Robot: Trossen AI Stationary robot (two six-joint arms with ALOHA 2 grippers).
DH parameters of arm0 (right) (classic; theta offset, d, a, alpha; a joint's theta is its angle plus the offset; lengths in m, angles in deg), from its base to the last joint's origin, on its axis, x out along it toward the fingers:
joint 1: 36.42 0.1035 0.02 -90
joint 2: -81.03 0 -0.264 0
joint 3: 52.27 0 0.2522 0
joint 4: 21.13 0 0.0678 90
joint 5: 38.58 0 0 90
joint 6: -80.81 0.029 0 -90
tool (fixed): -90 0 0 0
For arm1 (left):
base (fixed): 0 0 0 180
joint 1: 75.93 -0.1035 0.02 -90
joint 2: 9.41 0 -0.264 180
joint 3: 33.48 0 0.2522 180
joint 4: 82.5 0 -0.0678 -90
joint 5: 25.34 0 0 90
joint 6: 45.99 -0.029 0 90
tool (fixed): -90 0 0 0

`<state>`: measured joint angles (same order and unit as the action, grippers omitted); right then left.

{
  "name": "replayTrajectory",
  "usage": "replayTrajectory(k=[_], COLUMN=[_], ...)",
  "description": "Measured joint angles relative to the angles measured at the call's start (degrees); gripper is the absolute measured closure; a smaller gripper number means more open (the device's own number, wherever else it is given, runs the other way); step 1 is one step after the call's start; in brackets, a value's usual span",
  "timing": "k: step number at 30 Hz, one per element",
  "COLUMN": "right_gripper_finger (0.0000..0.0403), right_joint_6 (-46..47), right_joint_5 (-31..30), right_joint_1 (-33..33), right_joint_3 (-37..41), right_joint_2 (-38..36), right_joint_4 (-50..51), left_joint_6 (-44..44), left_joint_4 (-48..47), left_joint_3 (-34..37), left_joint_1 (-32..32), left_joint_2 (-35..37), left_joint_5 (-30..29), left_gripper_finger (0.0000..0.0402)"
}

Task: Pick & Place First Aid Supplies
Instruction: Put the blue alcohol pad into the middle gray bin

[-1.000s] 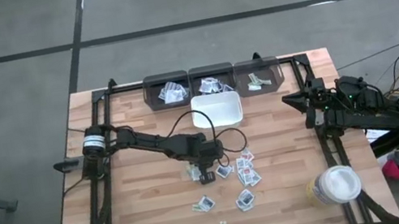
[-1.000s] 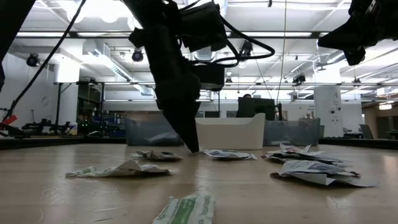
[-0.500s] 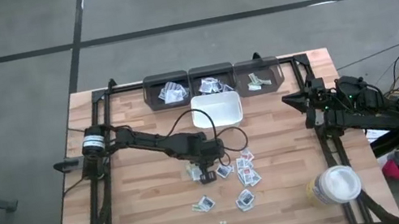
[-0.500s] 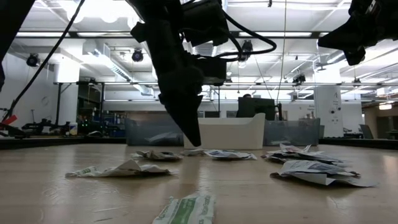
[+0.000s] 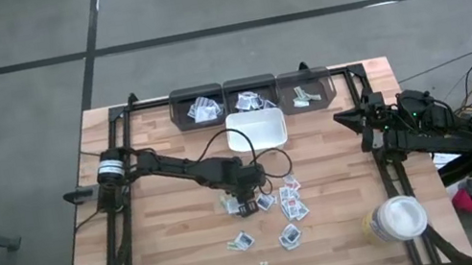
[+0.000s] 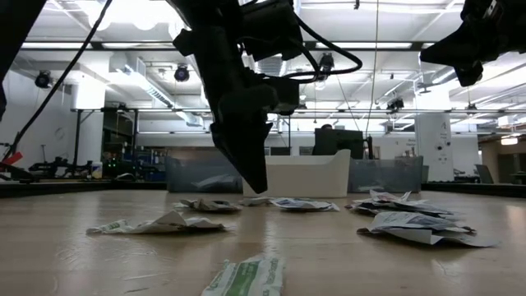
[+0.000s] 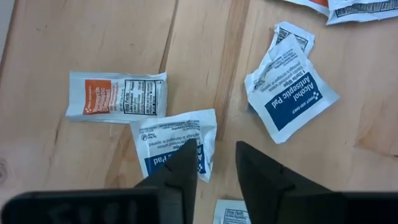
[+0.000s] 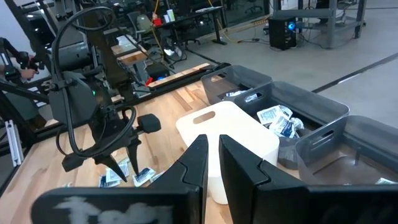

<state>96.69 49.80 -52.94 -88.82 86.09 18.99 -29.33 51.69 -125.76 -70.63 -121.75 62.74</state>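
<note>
I am hovering my left gripper (image 7: 216, 163), fingers parted and seemingly empty, over a blue-printed packet (image 7: 176, 143); my right gripper (image 8: 212, 155) is waiting nearly clenched.

This looks like a robotics lab or workshop, probably in an open industrial hall: a bare grey concrete floor (image 5: 5, 95) surrounds the wooden counter (image 5: 180, 259), exposed ceiling ducts (image 6: 140, 70) and strip lights hang overhead, and far workbenches (image 8: 186, 22) carry cables and equipment.
</note>
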Motion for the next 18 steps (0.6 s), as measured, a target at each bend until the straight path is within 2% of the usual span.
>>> replayTrajectory(k=[4, 12, 15, 18], right_gripper_finger=[0.0364, 0.0364, 0.0364, 0.0364], right_joint_6=[0.0, 0.0, 0.1, 0.2], right_joint_5=[0.0, 0.0, 0.0, 0.0], right_joint_1=[0.0, 0.0, 0.0, 0.0], right_joint_3=[0.0, 0.0, 0.0, 0.0], right_joint_2=[0.0, 0.0, 0.0, 0.0], right_joint_4=[0.0, 0.0, 0.0, 0.0], left_joint_6=[-2.0, -4.1, -4.1, -4.1], left_joint_4=[0.3, 0.9, 0.6, 0.6], left_joint_3=[0.0, -0.2, -0.2, -0.1], left_joint_1=[0.2, 0.2, 0.3, 0.3], left_joint_2=[-0.9, -4.8, -6.0, -6.4], left_joint_5=[-0.1, -2.0, -2.9, -2.6], left_gripper_finger=[0.0282, 0.0281, 0.0295, 0.0332])
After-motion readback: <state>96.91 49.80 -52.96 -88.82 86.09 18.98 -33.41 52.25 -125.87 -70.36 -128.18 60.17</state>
